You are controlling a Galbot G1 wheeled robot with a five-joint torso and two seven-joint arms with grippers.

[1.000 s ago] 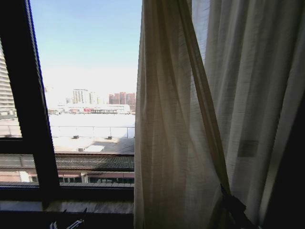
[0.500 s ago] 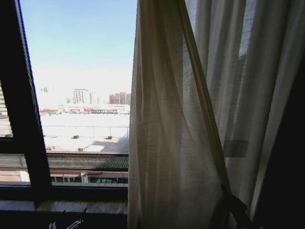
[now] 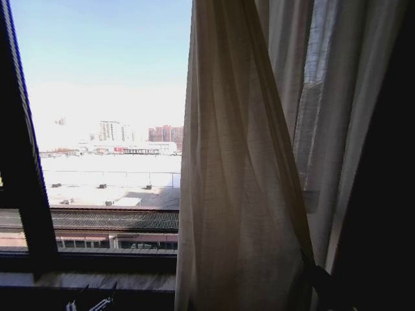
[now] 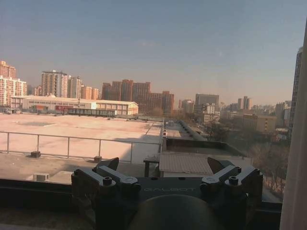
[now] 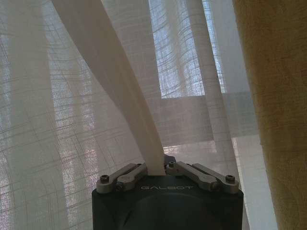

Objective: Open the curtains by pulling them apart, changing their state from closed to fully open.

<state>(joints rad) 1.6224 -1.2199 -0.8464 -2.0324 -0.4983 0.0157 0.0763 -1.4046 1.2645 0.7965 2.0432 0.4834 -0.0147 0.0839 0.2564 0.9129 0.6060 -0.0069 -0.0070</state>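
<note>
fabric is hanging in a tall pleated sweep down the right half of the head view, where the curtains [image 3: 246,194] are gathering toward a pinch point low at the right edge. the right gripper [image 5: 156,168] is sitting there with its fingers pressed together on a narrow fold of the cloth, and that fold is running up and away from the jaws as a taut diagonal band, its long axis slanting toward the rod above. more of the sheer panel is hanging just behind the gripper, with a denser tan edge beside it.

the window frame [image 3: 26,194] is standing at the left, and the glass between it and the curtain's free edge is showing rooftops and sky. the left gripper [image 4: 165,179] is resting low by the sill, fingers spread and holding nothing, facing out through the bare glass; cloth is appearing just at the edge of its view, well apart from its fingers.

judging from this, the right arm is the nearer one, already gripping, and the remaining cloth is lying to the robot's right, so the opening is looking partly done.
</note>
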